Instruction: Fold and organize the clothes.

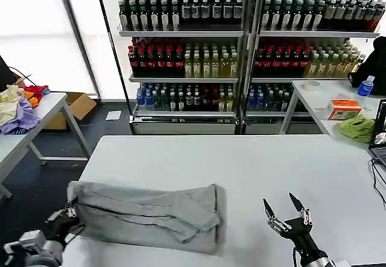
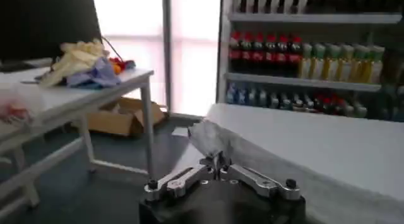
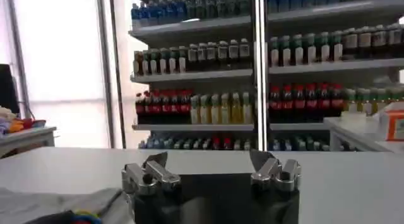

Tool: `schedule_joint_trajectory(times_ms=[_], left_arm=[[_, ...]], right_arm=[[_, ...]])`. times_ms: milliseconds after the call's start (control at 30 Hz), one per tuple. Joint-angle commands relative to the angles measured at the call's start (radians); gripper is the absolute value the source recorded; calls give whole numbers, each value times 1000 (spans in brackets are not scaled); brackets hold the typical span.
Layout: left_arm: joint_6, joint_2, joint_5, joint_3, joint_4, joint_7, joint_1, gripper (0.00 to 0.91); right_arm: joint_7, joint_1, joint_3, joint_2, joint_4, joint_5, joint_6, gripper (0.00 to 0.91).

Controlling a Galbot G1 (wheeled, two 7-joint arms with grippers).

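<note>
The grey shirt [image 1: 148,216] lies partly folded on the white table [image 1: 253,164], at the near left portion, with its long axis running left to right across the robot's front. Its left end is pinched by the left gripper [image 1: 71,214], whose fingers are closed on the fabric edge; that arm is the nearer one. In the right wrist view coloured wires are visible in front of the cloth. The right gripper [image 1: 283,210] hovers over bare table just right of the shirt, fingers spread wide, holding nothing.
</note>
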Motion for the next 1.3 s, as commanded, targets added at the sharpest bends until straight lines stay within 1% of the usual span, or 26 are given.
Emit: schedule_joint_trajectory(times_ms=[33, 167, 233, 267, 300, 433, 633, 800, 933, 1000, 1100, 1200, 1300], left_arm=[[75, 162, -89, -194, 17, 90, -41, 10], [89, 149, -105, -108, -77, 99, -58, 10], [107, 131, -114, -46, -124, 89, -108, 10], [114, 131, -127, 8, -137, 85, -125, 10], [113, 132, -127, 31, -149, 86, -134, 10], [71, 135, -153, 222, -192, 125, -167, 10], [56, 129, -132, 421, -188, 135, -181, 10], [13, 131, -50, 559, -156, 174, -178, 10], [1, 116, -14, 638, -128, 180, -182, 20], [1, 101, 1, 669, -111, 178, -195, 10], [10, 67, 2, 707, -68, 174, -225, 30], [26, 38, 0, 728, -43, 161, -260, 30], [30, 30, 2, 741, -39, 165, -267, 40]], right_arm=[[1, -11, 6, -2, 12, 4, 3, 907], [1, -17, 8, -1, 17, 5, 3, 907], [0, -20, 5, 0, 16, 3, 3, 907], [1, -20, 3, 0, 13, 1, 3, 907], [1, -18, 1, 0, 11, -1, 3, 907], [1, -15, -5, 7, 5, -12, 2, 907], [2, -23, 1, 12, -2, -15, 5, 907], [3, -24, 8, 16, -8, -16, 5, 907], [3, -21, 9, 24, -11, -21, 4, 907], [3, -21, 9, 27, -13, -21, 4, 907], [2, -22, 5, 33, -16, -27, 6, 907], [0, -16, 1, 42, -29, -39, 9, 907], [0, -20, -2, 45, -33, -39, 10, 907]])
